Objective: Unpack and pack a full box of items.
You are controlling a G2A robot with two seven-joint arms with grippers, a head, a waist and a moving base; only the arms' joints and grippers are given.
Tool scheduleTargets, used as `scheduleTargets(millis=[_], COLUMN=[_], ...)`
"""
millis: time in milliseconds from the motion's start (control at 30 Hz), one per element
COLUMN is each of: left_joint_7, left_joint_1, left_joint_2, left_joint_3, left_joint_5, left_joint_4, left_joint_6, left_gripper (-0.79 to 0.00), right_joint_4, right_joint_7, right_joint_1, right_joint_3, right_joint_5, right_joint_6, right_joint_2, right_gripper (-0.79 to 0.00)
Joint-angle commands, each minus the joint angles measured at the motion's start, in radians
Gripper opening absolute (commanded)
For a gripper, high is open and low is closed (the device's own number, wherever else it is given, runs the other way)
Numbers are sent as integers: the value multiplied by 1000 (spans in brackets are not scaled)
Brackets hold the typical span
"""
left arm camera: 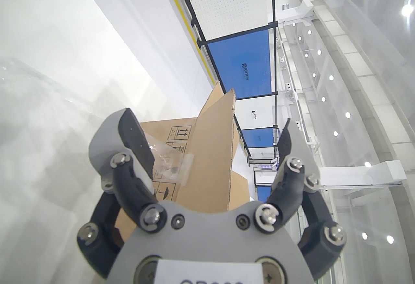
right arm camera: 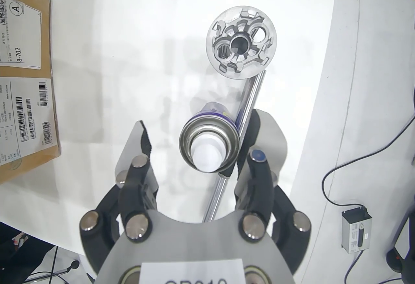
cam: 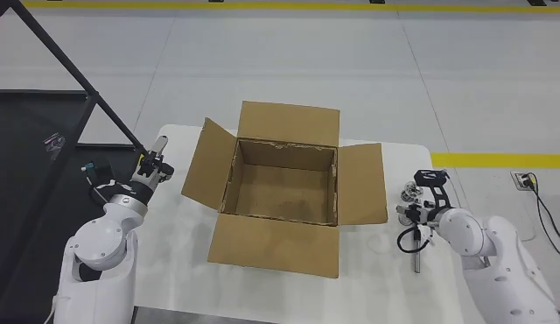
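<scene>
The open cardboard box (cam: 282,191) stands in the middle of the white table (cam: 367,271), its inside bare and all flaps folded out. My right gripper (right arm camera: 197,132) is open around an upright spray can (right arm camera: 209,142) with a white nozzle. The can sits close to one finger (right arm camera: 251,136) and apart from the other. A steel rod (right arm camera: 249,100) lies beside the can, and a round cast metal part (right arm camera: 241,42) stands just beyond it. My left gripper (left arm camera: 209,126) is open beside the box's left flap (left arm camera: 210,152). Clear tape on the box shows behind one pad (left arm camera: 134,136).
A black bracket-like piece (cam: 431,178) is fixed to my right wrist. The rod (cam: 418,258) points toward the table's near edge. A black frame pole (cam: 79,79) slants down at the table's left. A grey power block (right arm camera: 356,230) sits on the floor.
</scene>
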State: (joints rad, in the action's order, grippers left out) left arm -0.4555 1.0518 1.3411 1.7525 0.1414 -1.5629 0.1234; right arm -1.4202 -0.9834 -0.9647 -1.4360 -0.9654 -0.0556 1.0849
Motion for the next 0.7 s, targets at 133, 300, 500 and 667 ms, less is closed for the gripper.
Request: scheduleTargets(millis=[133, 300, 500, 667], left_joint_7=[0, 0, 0, 0], left_joint_1=[0, 0, 0, 0], left_joint_2=[0, 0, 0, 0], left_joint_3=[0, 0, 0, 0], left_joint_5=[0, 0, 0, 0], left_joint_4=[0, 0, 0, 0], left_joint_6=[0, 0, 0, 0], left_gripper=[0, 0, 0, 0], right_joint_4=[1, -37, -72, -82], right_joint_7=[4, -3, -14, -12], right_joint_1=[13, 4, -10, -13], right_joint_3=[15, 12, 19, 55], right_joint_5=[-9, -3, -17, -27], right_joint_6=[-26, -16, -20, -22], right_joint_2=[2, 1, 0, 4], right_gripper=[-665, -785, -785, -757])
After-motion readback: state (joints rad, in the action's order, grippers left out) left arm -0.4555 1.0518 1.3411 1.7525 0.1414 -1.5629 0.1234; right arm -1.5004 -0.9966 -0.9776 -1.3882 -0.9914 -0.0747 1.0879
